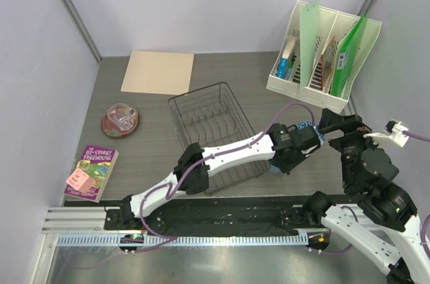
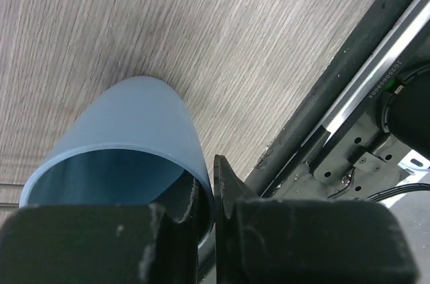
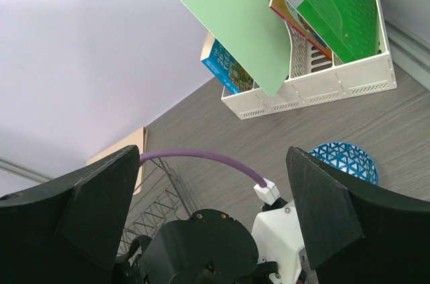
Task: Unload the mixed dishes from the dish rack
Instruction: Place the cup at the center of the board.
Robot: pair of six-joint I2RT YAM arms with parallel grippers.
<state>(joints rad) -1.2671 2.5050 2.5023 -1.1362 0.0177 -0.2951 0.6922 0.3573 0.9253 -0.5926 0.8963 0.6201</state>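
A grey wood-grain tabletop [image 1: 151, 150] is boxed in by plain pale lavender panels: a back wall [image 1: 201, 2], a left wall [image 1: 33, 96] and a right wall [image 1: 403, 62]. A slim grey metal post [image 1: 70, 9] marks the back left corner. A ribbed aluminium rail [image 1: 74, 220] edges the near side; the light is soft and even

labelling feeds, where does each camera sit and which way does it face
top external: above and behind the bases, looking down on the dish rack; both arms show.
left wrist: on the left arm, looking down its jaws, shut on the light blue cup.
right wrist: on the right arm, looking past its open jaws toward the file holder and patterned bowl; the left arm shows below.
shared: top external and right wrist both show dish rack and file holder.
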